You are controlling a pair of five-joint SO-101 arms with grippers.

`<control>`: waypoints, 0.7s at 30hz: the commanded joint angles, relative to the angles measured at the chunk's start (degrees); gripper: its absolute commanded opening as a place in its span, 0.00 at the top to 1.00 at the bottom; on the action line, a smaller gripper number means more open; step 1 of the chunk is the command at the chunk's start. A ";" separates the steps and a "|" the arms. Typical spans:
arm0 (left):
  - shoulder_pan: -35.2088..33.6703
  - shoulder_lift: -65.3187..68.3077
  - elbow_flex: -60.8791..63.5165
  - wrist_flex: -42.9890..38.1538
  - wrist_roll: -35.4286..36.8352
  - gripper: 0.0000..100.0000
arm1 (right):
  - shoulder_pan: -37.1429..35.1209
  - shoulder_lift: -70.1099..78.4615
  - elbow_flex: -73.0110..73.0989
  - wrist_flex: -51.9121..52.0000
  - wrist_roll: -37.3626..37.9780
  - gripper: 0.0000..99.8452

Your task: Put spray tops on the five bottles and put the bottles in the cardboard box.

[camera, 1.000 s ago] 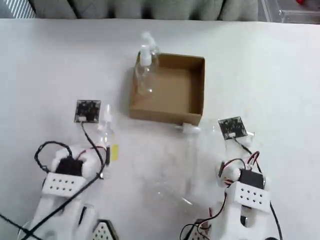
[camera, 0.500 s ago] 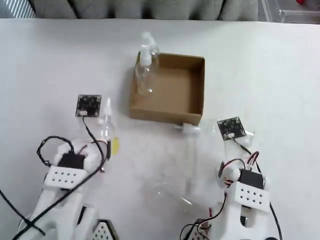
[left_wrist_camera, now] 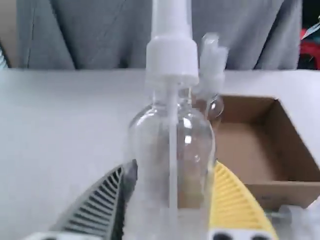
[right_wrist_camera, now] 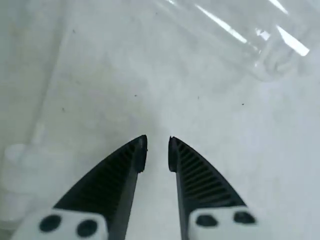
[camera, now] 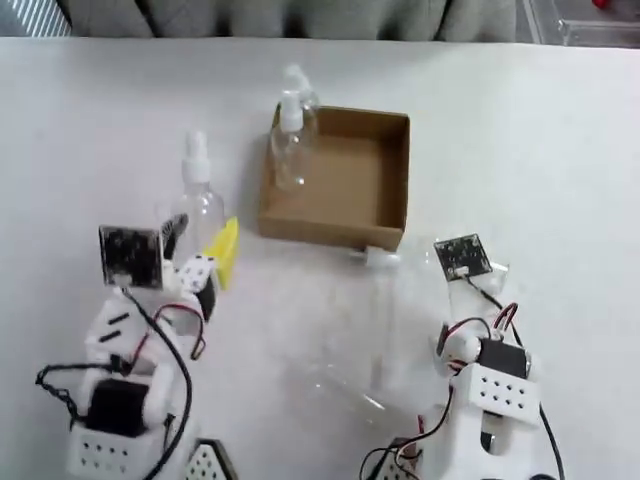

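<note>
A clear bottle (left_wrist_camera: 170, 145) fitted with a white spray top (left_wrist_camera: 171, 55) is held upright in the left gripper (left_wrist_camera: 172, 172), clamped between its grey and yellow fingers, to the left of the cardboard box (camera: 385, 180) on the white table (camera: 540, 130). Two more capped bottles (camera: 290, 135) stand at the box's far left corner. A loose spray top (camera: 378, 258) lies just in front of the box. A second clear bottle (right_wrist_camera: 240, 35) lies on its side near the right gripper (right_wrist_camera: 156, 150), whose jaws are nearly closed on nothing.
</note>
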 commanded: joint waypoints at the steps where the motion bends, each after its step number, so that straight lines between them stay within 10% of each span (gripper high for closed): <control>1: 4.09 -13.93 2.55 -1.23 4.31 0.98 | -0.13 -0.31 -0.26 -0.22 0.70 0.95; 21: -2.59 47.52 -12.48 7.03 5.89 0.98 | -0.13 -0.22 -0.26 -0.22 0.70 0.95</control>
